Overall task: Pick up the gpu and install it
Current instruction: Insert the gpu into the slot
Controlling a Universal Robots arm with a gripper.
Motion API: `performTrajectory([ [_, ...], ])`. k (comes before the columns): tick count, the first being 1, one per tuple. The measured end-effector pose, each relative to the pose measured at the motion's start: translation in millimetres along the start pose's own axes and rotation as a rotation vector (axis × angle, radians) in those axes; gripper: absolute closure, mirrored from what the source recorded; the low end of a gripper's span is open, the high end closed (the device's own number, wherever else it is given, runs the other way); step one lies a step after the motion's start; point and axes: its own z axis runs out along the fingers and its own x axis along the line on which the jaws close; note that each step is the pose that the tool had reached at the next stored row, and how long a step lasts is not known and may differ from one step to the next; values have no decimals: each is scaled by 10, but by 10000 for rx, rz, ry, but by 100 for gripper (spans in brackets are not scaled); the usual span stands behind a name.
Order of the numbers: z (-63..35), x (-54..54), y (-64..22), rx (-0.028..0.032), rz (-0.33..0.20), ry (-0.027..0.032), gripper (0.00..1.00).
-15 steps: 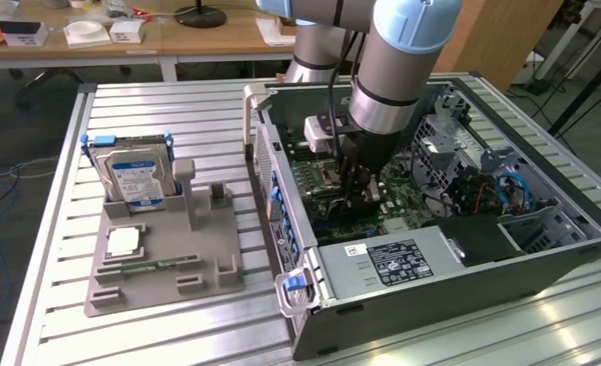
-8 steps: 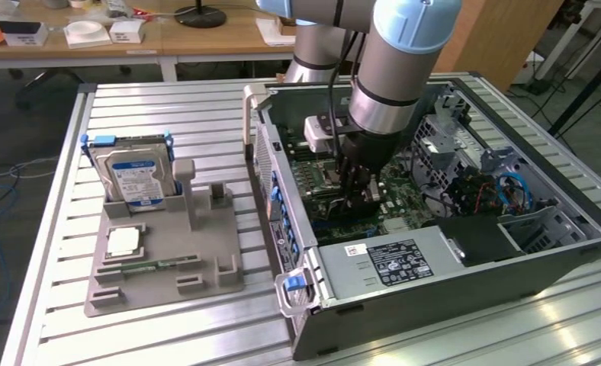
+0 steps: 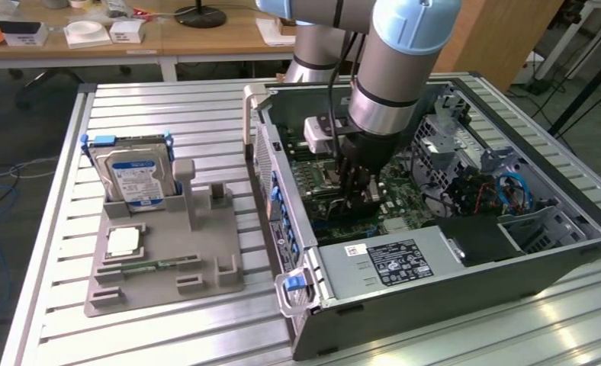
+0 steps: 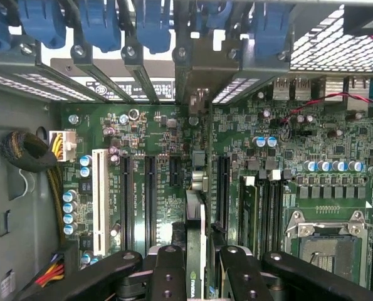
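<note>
Exterior view: the arm reaches down into the open case (image 3: 544,252), its gripper (image 3: 361,200) low over the motherboard (image 3: 326,183). Wrist view: the fingers (image 4: 168,273) pinch the gpu (image 4: 196,251), held edge-on just above the motherboard's slots (image 4: 150,194).

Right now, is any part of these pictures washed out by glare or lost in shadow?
Exterior view: daylight glare off the table's metal slats; inside the computer case, the motherboard beneath the arm lies in shade. Wrist view: bright blown-out patches behind the case's rear vent grilles; the motherboard is evenly lit and readable; the gpu stands edge-on, clamped in the gripper's dark jaws.
</note>
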Motion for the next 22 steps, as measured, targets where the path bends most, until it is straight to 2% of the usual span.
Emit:
performTrajectory([
  [7, 9, -3, -1, 8, 1, -19, 73],
  [8, 8, -2, 0, 8, 2, -16, 67],
  [9, 2, -1, 0, 3, 1, -3, 67],
  [11, 2, -1, 0, 3, 0, -4, 55],
  [12, 2, -1, 0, 2, 0, -3, 55],
  [13, 1, -1, 0, 2, 0, -2, 49],
  [15, -10, -1, 0, 1, 0, 1, 49],
  [22, -286, -11, 2, 2, 0, -3, 49],
])
